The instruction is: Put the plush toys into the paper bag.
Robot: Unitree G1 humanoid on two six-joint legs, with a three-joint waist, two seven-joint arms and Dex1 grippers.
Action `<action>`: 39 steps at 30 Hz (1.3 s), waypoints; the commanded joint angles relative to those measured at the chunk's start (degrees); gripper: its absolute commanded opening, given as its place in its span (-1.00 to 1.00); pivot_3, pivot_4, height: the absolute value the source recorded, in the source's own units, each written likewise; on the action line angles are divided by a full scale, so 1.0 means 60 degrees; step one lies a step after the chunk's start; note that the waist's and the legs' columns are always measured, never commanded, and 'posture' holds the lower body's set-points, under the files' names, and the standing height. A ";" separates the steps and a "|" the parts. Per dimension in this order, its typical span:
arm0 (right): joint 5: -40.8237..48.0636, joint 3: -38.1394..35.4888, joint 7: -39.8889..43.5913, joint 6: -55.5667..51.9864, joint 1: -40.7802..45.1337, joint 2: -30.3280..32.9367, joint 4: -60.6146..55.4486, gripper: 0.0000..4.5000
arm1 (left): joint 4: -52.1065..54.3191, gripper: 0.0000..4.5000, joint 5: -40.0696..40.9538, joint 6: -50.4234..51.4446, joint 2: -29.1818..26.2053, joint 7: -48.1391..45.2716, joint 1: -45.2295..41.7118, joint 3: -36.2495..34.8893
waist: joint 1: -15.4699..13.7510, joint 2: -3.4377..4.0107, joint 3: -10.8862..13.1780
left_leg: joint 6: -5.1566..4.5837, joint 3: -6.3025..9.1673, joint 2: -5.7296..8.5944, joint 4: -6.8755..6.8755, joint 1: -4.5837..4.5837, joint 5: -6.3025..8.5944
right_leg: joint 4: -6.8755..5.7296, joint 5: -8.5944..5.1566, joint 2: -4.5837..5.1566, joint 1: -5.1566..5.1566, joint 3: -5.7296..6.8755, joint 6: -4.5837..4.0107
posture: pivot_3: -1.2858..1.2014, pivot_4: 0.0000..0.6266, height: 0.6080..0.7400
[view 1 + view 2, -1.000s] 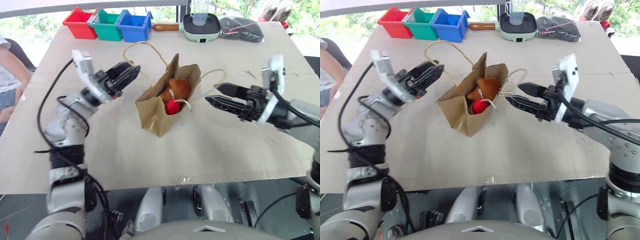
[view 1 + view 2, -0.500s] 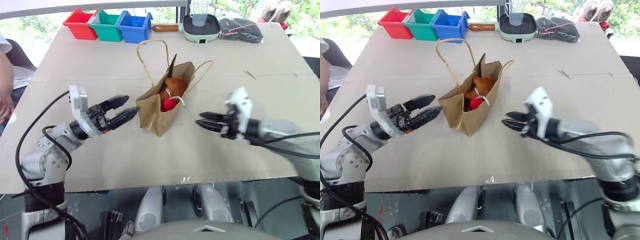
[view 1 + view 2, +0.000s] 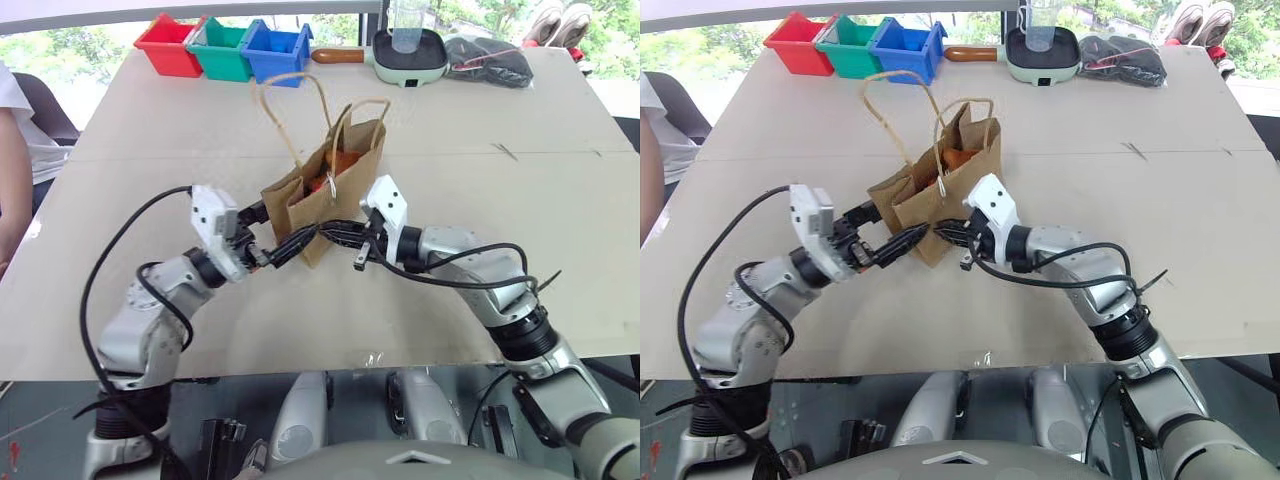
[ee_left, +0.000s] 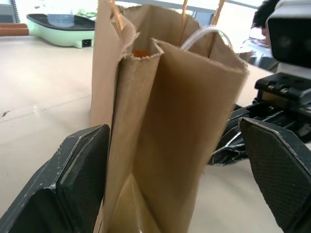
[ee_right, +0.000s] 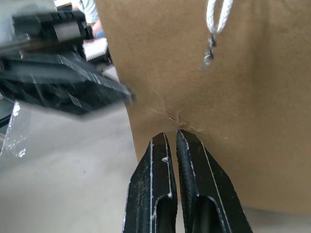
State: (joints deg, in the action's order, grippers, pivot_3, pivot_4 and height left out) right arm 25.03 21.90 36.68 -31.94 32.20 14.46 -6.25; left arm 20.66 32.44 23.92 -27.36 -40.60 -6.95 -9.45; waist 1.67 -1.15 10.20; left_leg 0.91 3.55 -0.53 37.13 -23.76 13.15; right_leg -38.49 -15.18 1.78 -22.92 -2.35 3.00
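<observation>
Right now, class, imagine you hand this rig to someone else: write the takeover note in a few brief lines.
Left gripper: fingers open, one on either side of the paper bag's near end.
Right gripper: fingers shut, tips against the bag's side wall, holding nothing.
Bag stands upright on the table, handles up.
Done: brown plush toy shows inside the bag's mouth; no toy lies on the table.
Left: confirm the red one is inside, then back both arms away.

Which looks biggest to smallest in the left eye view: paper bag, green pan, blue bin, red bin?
1. paper bag, clearly largest, though it stands nearest the camera.
2. green pan, counting its brown handle.
3. blue bin and red bin: look alike, not ranked.
</observation>
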 commanded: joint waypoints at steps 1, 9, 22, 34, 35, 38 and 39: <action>-0.0241 -0.0199 0.0237 0.0492 0.0131 -0.0269 0.0137 -0.99 | 0.0316 0.89 -0.0347 -0.0384 0.0429 0.0760 -0.0246 0.0137 | -0.0001 0.0000 0.0000 | 0.0000 -0.0001 0.0000 0.0000 0.0000 0.0000 | 0.0000 0.0000 0.0001 0.0000 0.0000 0.0000 | 0.03 -0.52 1.00; -0.0405 -0.1335 0.0752 0.1723 -0.1339 0.0821 -0.1573 -0.77 | -0.0477 -0.49 -0.0160 -0.0938 0.0743 0.0372 -0.0911 0.0050 | -0.0135 0.0001 0.0000 | 0.0000 -0.0001 0.0010 0.0006 -0.0007 0.0000 | 0.0000 0.0000 0.0003 0.0001 0.0003 0.0001 | 0.03 -0.52 1.00; 0.0737 -0.6233 0.0839 0.1054 -0.6010 0.4193 -0.5507 0.98 | -0.9065 -1.00 -0.1448 -0.5143 -0.0248 -0.6645 -0.6148 0.1310 | -0.0124 0.0001 0.0001 | -0.0002 -0.0005 0.0011 0.0020 0.0004 0.0000 | 0.0007 -0.0004 -0.0019 0.0024 0.0004 0.0003 | 0.03 -0.52 1.00; 0.0860 -0.6477 0.0711 0.1193 -0.6324 0.4142 -0.5470 1.00 | -0.9549 0.98 -0.1329 -0.4146 -0.0335 -0.6413 -0.6658 0.0679 | -0.0065 -0.0003 0.0004 | -0.0003 0.0002 0.0003 0.0022 -0.0006 0.0001 | 0.0013 -0.0003 -0.0022 0.0023 0.0000 0.0005 | 0.03 -0.52 1.00; 0.0994 -0.6640 0.0794 0.1196 -0.6357 0.4164 -0.5411 1.00 | -0.8671 0.98 -0.0978 -0.3268 -0.0554 -0.6117 -0.6220 0.0469 | -0.0063 -0.0003 0.0004 | -0.0003 0.0005 -0.0001 0.0022 -0.0005 0.0001 | 0.0008 -0.0003 -0.0022 0.0023 0.0003 0.0004 | 0.03 -0.52 1.00; 0.1398 -0.7498 0.1470 0.1384 -0.6704 0.4436 -0.5012 1.00 | -0.4696 0.98 0.0308 0.0017 -0.1750 -0.4535 -0.3361 -0.0720 | 0.0115 0.0001 0.0005 | -0.0003 0.0003 -0.0011 0.0019 0.0002 0.0001 | 0.0002 -0.0003 -0.0017 0.0023 -0.0005 0.0004 | 0.03 -0.52 1.00; 0.1398 -0.7680 0.1674 0.1435 -0.6879 0.4551 -0.4937 1.00 | -0.3701 0.98 0.0688 0.0725 -0.2012 -0.4135 -0.2503 -0.1101 | 0.0209 0.0003 0.0004 | -0.0004 0.0012 -0.0023 0.0009 0.0013 0.0001 | 0.0005 -0.0004 -0.0014 0.0023 -0.0020 0.0004 | 0.03 -0.52 1.00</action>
State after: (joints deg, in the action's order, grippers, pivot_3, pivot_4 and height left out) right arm 32.08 -20.69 44.77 -24.68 -8.57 40.93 -35.77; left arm -10.41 32.39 20.84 -37.56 -69.20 -24.94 -12.08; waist 2.92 -1.13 10.22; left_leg 0.86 3.65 -0.85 37.09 -23.64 13.18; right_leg -38.42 -15.20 1.75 -22.80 -2.57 3.02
